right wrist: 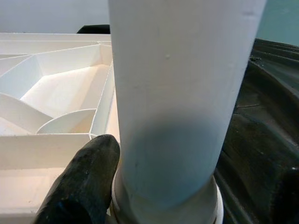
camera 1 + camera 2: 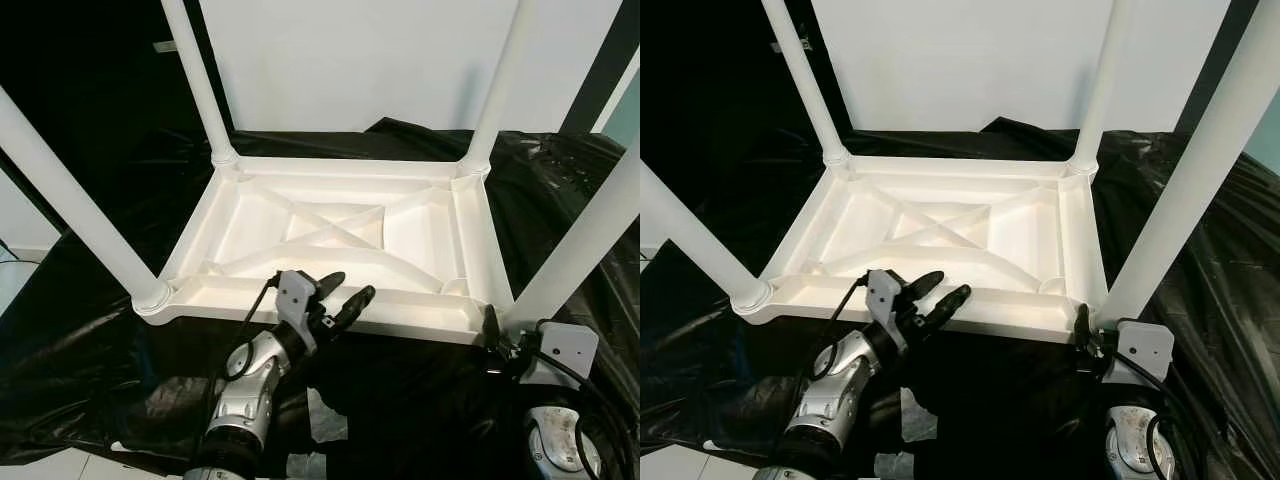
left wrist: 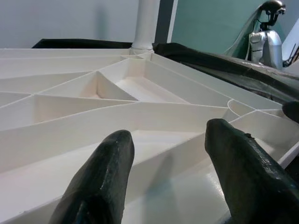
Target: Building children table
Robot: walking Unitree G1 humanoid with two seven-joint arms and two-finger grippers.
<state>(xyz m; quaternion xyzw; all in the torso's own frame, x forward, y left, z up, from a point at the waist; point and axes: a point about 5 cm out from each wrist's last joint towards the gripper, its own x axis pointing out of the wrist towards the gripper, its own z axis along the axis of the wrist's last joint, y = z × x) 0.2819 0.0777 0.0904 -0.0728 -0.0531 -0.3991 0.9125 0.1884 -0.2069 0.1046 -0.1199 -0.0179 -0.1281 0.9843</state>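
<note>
Children table (image 2: 330, 240), white plastic, upside down on black plastic sheet (image 2: 90, 330), ribbed underside facing up, all four legs already standing in corner sockets. Long side running from 9 to 3 o'clock across the head views.

Left gripper (image 2: 345, 293) at near rim of the table, around 6 o'clock, fingers (image 3: 100, 179) spread apart and empty, tips pointing over the rim toward 1 o'clock, hovering just above the inner ribs. Touching the rim or not: cannot tell.

Right gripper (image 2: 492, 330) at near right corner, about 4 o'clock, pressed against the base of the near right leg (image 2: 585, 235). One finger (image 1: 81, 182) resting beside the leg collar; other finger hidden by the leg, so gripping or open: cannot tell. Leg axis nearly upright, leaning slightly outward.

Likely step: seating this last leg, right arm nearer. Crumpled sheet folds close around the corner, possibly in the way. Another robot (image 3: 266, 35) standing far behind, well apart.
</note>
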